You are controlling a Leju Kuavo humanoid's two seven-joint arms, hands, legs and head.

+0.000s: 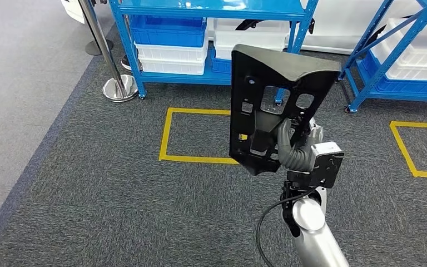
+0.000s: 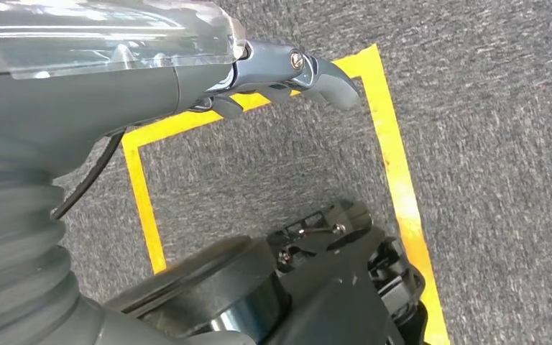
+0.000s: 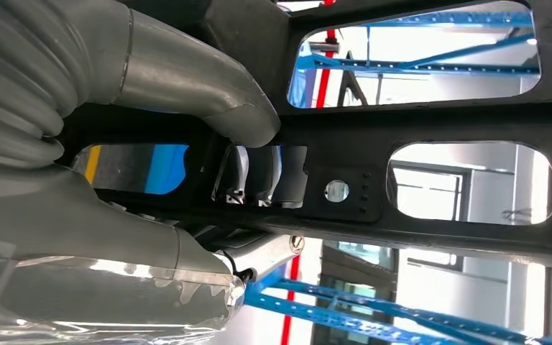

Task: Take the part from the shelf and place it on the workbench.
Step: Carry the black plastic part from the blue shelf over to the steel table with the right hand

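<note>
Part (image 1: 256, 105): black plastic panel with several cut-out windows, held upright above the carpet (image 1: 89, 194), right of centre in the head view. Its top edge folds over toward the right. In the right wrist view the same part (image 3: 431, 129) crosses the frame as dark bars between bright openings.

Right hand (image 1: 292, 146): raised on its silver arm (image 1: 314, 233), clamped on the part's lower right side; thumb (image 3: 187, 86) pressed on one bar, fingers (image 3: 255, 172) showing through an opening from behind.

Left hand (image 2: 280, 75): hanging over the carpet, holding nothing; fingers stretched out, open.

Floor marks: yellow tape rectangle (image 1: 169, 133) on the grey carpet, partly behind the part; a second yellow outline (image 1: 403, 147) far right. Beneath the left hand, another yellow tape rectangle (image 2: 395, 180).

Shelving: blue rack (image 1: 211, 8) at the far side, holding blue bins (image 1: 169, 30) and white bins (image 1: 172, 58); a second blue rack (image 1: 378, 50) far right with a white bin (image 1: 422, 55).

Post: chrome stanchion (image 1: 108, 53) with a round base, far left, beside the first rack.
</note>
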